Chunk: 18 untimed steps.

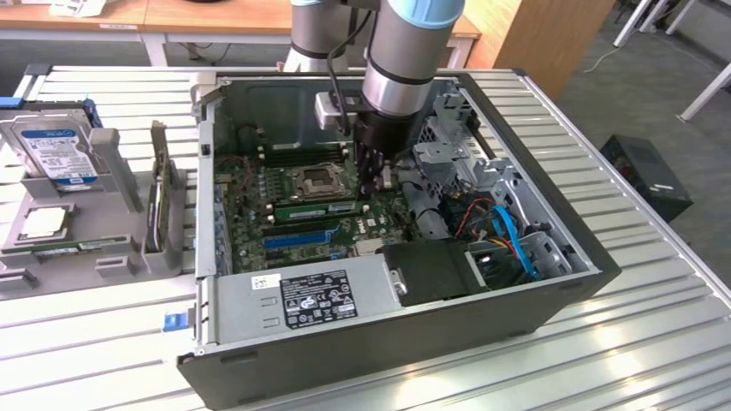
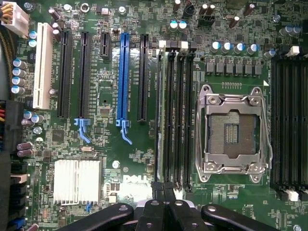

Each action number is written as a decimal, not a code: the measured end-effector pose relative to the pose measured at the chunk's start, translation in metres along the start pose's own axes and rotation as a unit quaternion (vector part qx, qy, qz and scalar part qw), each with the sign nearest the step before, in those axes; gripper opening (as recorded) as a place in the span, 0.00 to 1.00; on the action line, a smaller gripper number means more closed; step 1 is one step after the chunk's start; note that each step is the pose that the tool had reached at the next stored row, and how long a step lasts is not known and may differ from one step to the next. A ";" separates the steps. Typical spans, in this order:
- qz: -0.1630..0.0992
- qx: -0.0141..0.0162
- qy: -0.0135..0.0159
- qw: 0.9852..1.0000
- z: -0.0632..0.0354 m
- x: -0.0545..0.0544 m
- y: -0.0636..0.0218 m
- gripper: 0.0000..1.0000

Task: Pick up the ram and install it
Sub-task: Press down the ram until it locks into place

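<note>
Tool (image 2: 162,188) fingers pressed together directly above ram (image 2: 159,115) seated edge-on in motherboard (image 2: 106,144) slot.

The open black metal computer case (image 1: 502,300) lies on the ribbed metal counter (image 1: 639,342); the grey plastic parts tray (image 1: 68,248) sits at its exterior view's left, the green motherboard (image 1: 297,205) inside.

The ram (image 1: 306,209), a thin green stick, stands on edge in a motherboard slot
</note>
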<state>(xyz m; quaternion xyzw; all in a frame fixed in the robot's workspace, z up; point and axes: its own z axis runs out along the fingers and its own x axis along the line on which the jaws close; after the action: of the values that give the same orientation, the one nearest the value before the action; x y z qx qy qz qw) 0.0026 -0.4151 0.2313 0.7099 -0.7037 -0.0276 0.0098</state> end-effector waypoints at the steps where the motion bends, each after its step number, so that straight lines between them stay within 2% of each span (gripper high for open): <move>1: 0.000 0.000 0.000 1.000 0.0001 -0.001 0.0000 0.10; 18: 0.000 0.000 0.000 1.000 0.0055 -0.001 -0.0003 0.10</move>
<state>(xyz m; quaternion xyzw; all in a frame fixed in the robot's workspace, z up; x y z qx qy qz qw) 0.0026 -0.4144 0.2258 0.7099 -0.7037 -0.0277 0.0096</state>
